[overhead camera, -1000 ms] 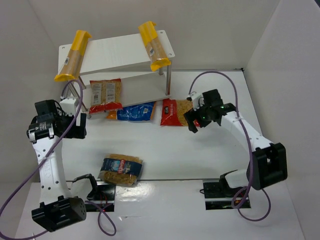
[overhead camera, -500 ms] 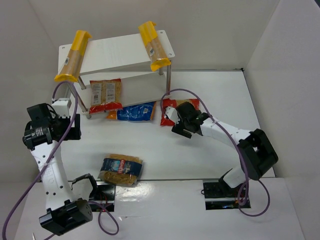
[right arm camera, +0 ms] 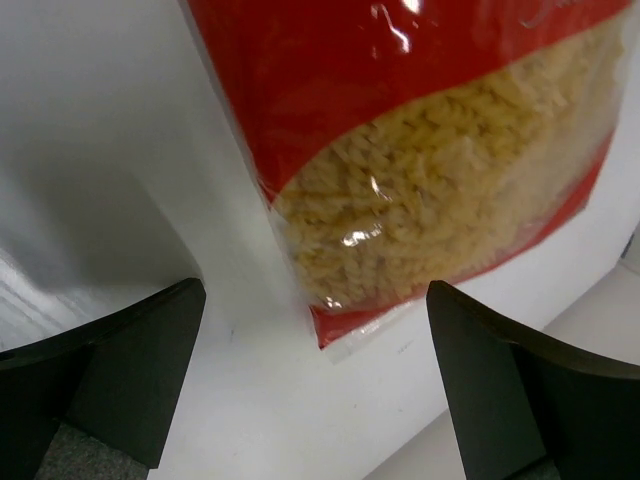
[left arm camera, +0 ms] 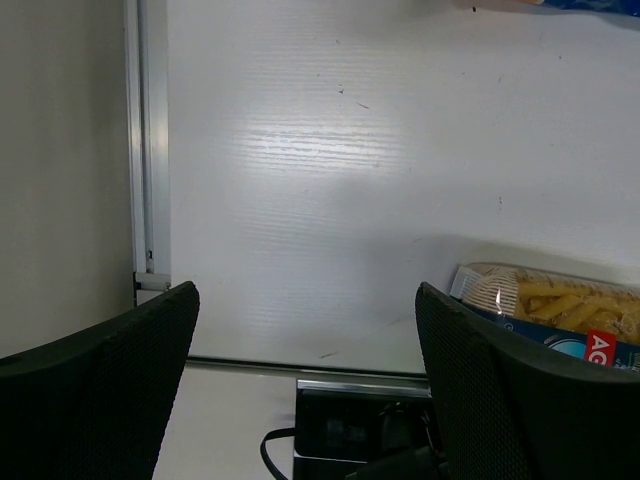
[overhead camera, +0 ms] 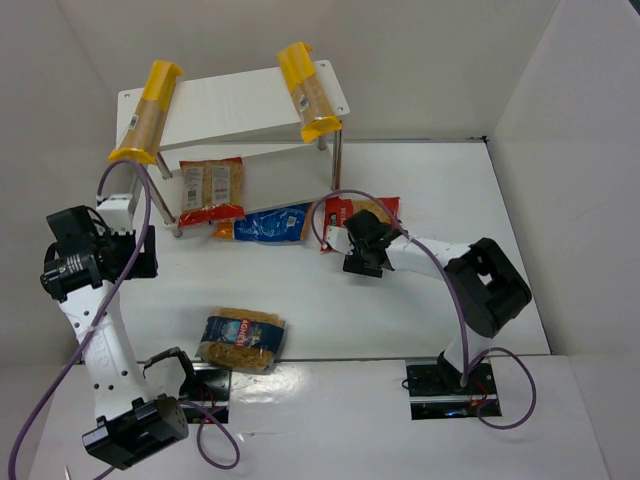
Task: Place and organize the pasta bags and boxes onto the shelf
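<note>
The white shelf (overhead camera: 232,104) stands at the back left, with the two pasta boxes lying across its top board: one at the left end (overhead camera: 147,112), one at the right end (overhead camera: 308,92). A red bag (overhead camera: 211,190) lies on the lower tier, and a blue bag (overhead camera: 270,223) lies on the table at its front edge. Another red bag (overhead camera: 384,208) (right arm camera: 430,150) lies on the table by the shelf's right leg. My right gripper (overhead camera: 358,258) (right arm camera: 312,290) hovers open over its corner. A second blue bag (overhead camera: 242,340) (left arm camera: 560,300) lies near the front. My left gripper (overhead camera: 143,258) (left arm camera: 305,290) is open and empty.
White walls close in the table on the left, back and right. The arm bases (overhead camera: 190,380) and cables sit along the near edge, close to the front blue bag. The shelf's thin leg (overhead camera: 337,165) stands just beside the red bag on the table.
My right arm has swung left and stretched low, bringing its open gripper over the red bag on the table. My left arm has drawn back slightly toward the left wall.
</note>
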Tool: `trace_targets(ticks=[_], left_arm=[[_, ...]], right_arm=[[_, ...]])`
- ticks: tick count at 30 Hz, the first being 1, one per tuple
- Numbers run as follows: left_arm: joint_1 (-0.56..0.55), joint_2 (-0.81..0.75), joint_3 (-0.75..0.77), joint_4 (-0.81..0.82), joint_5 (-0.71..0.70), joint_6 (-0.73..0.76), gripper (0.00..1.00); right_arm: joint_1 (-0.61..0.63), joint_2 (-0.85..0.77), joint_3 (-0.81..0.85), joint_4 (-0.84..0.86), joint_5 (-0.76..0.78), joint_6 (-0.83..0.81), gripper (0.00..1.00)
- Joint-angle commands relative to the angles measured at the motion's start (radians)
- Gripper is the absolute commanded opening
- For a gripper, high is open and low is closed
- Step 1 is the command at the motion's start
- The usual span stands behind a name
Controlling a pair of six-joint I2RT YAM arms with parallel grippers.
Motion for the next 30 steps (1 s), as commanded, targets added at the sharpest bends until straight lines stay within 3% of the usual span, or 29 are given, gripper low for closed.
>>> trace_targets(ticks=[1,18,22,23,25,26,28,30], left_arm=[[0.014,0.003,0.033,-0.006,0.021,0.003,0.94],[0.032,0.022,0.051,-0.006,0.030,0.012,0.94],[0.032,0.022,0.051,-0.006,0.030,0.012,0.94],[0.032,0.022,0.051,-0.015,0.030,0.022,0.94],[0.032,0.022,0.051,-0.015,0.030,0.022,0.94],[0.042,0.022,0.051,-0.015,0.030,0.022,0.94],[0.042,0.022,0.051,-0.015,0.039,0.022,0.94],[0.042,0.022,0.051,-0.015,0.039,0.022,0.94]], right_arm=[[-0.004,0.037,0.045,0.064,-0.035,-0.030,1.00],[-0.053,0.170,0.160,0.105,-0.082,-0.039,0.98],[-0.062,0.221,0.232,0.000,-0.131,-0.009,0.77],[-0.062,0.245,0.267,-0.062,-0.160,0.001,0.60],[-0.062,0.265,0.303,-0.133,-0.199,0.011,0.38],[-0.062,0.266,0.315,-0.162,-0.240,0.030,0.13],[-0.062,0.250,0.326,-0.235,-0.292,0.039,0.03],[-0.032,0.192,0.312,-0.282,-0.355,0.051,0.00]])
